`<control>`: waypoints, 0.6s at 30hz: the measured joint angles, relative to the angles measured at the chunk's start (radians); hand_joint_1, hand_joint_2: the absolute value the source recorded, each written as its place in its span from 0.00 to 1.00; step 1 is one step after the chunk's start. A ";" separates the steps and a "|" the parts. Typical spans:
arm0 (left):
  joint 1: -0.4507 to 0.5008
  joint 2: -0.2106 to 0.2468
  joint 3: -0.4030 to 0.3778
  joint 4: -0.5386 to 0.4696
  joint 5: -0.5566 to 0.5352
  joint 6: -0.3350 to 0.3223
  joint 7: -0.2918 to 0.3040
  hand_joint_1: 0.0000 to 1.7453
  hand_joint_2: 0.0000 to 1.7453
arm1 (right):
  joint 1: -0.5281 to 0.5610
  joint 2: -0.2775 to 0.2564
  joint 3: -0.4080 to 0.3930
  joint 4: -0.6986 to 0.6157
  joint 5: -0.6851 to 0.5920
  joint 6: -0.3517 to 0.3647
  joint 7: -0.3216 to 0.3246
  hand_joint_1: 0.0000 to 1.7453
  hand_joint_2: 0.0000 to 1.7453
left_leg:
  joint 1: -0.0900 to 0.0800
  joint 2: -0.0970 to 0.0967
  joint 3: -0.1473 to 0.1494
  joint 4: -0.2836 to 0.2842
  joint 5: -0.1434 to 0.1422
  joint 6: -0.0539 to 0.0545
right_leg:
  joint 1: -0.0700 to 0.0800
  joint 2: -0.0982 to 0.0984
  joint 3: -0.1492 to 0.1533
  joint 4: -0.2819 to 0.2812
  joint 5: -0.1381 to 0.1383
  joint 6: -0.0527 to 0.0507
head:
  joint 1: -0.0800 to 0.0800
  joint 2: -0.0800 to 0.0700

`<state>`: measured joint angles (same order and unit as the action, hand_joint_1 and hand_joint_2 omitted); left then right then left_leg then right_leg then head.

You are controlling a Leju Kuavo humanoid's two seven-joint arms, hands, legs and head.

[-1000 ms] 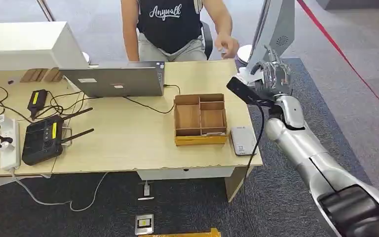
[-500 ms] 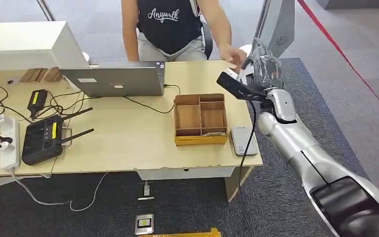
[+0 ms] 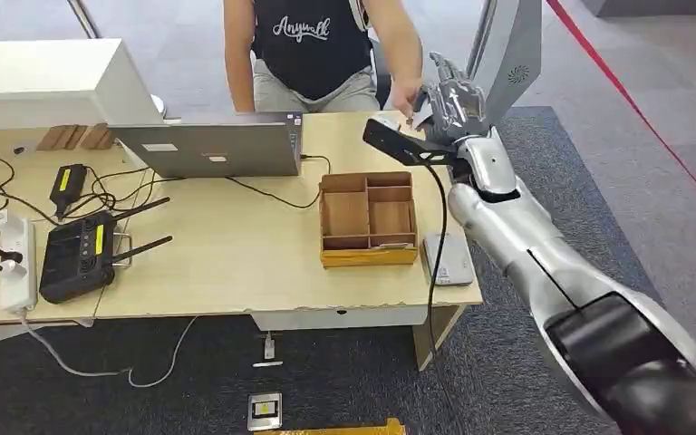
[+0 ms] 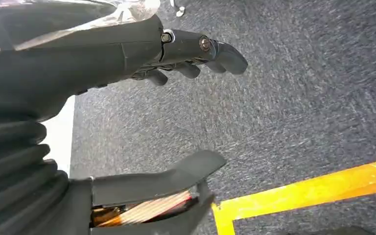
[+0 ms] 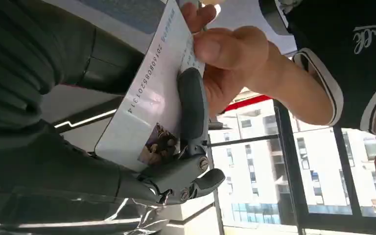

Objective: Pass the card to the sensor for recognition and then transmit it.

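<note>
Pinching card (image 5: 149,105) | right hand (image 5: 127,147) | white, printed digits, small photo | person's hand (image 5: 235,58) touching

Sensor (image 3: 447,258) right of tray (image 3: 368,219) (small gap), laptop (image 3: 213,145) behind-left.

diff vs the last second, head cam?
The right hand rose and swung inward over the table's far edge, toward the person. The person's hand came forward to meet it and now pinches the card, which the right hand still grips. Unchanged: laptop, divided box, card reader. In the wrist view, the left hand hangs over the carpet holding nothing.
</note>
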<state>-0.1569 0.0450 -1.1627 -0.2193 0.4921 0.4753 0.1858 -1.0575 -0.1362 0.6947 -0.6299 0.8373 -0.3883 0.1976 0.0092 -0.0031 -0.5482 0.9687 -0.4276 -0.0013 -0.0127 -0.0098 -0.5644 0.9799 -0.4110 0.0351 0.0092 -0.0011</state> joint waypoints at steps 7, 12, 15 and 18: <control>0.014 0.001 -0.001 0.000 0.013 0.008 -0.003 0.00 0.00 | -0.009 0.037 0.018 0.061 -0.001 -0.006 0.000 0.00 1.00 | 0.000 0.000 0.000 0.000 0.000 0.000 | 0.000 0.000 0.000 0.000 0.000 0.000 | 0.000 0.000; 0.017 0.001 -0.001 0.000 0.019 0.016 -0.006 0.00 0.00 | -0.013 0.047 0.025 0.094 -0.003 -0.015 0.006 0.00 1.00 | 0.000 0.000 0.000 0.000 0.000 0.000 | 0.000 0.000 0.000 -0.001 0.000 0.000 | 0.000 0.000; 0.019 0.000 -0.001 0.000 0.022 0.019 -0.006 0.00 0.00 | -0.013 0.048 0.027 0.109 -0.003 -0.015 0.009 0.00 1.00 | 0.000 0.000 0.000 0.000 0.000 0.000 | 0.000 0.000 0.000 0.000 0.000 0.000 | 0.000 0.000; 0.019 0.000 -0.001 0.000 0.022 0.019 -0.005 0.00 0.00 | -0.013 0.049 0.029 0.123 -0.003 -0.016 0.009 0.00 1.00 | 0.000 0.000 0.000 0.000 0.000 0.000 | 0.000 0.000 0.000 0.000 0.000 0.000 | 0.000 0.000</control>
<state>-0.1376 0.0454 -1.1639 -0.2190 0.5142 0.4940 0.1812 -1.0708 -0.0870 0.7233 -0.5066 0.8339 -0.4040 0.2064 0.0091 -0.0031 -0.5479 0.9689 -0.4275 -0.0013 -0.0128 -0.0098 -0.5644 0.9796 -0.4108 0.0351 0.0091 -0.0011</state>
